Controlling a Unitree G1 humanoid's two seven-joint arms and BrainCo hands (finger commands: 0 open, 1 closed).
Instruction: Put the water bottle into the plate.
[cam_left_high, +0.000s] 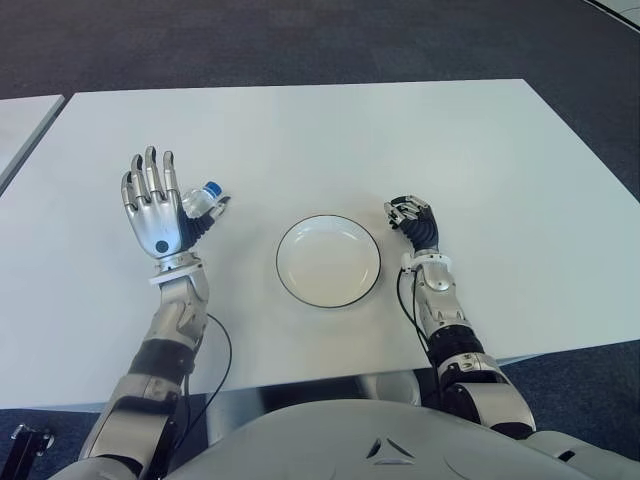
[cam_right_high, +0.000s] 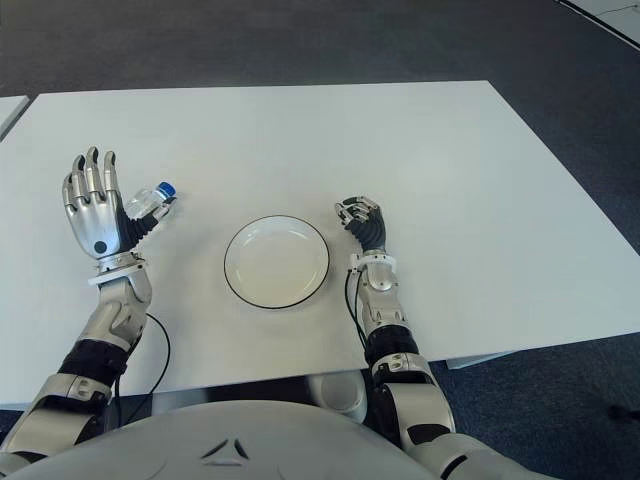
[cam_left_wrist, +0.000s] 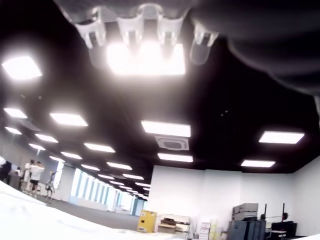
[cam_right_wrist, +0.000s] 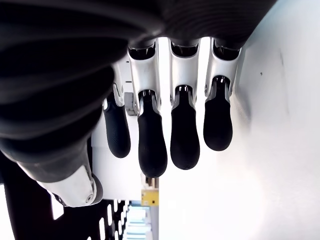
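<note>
A small clear water bottle (cam_left_high: 203, 198) with a blue cap lies on the white table (cam_left_high: 400, 140), left of the plate. My left hand (cam_left_high: 152, 195) is raised in front of it, its fingers (cam_left_wrist: 131, 27) straight and spread, the thumb close beside the bottle. Most of the bottle's body is hidden behind the hand, and I cannot tell whether they touch. The left wrist view shows no bottle. The white plate (cam_left_high: 328, 262) with a dark rim has nothing in it. My right hand (cam_left_high: 408, 215) shows just right of the plate, its fingers (cam_right_wrist: 151, 145) curled on nothing.
A second white table's corner (cam_left_high: 20, 125) shows at the far left, across a narrow gap. Dark carpet (cam_left_high: 300, 40) surrounds the table. A black cable (cam_left_high: 222, 360) loops beside my left forearm near the front edge.
</note>
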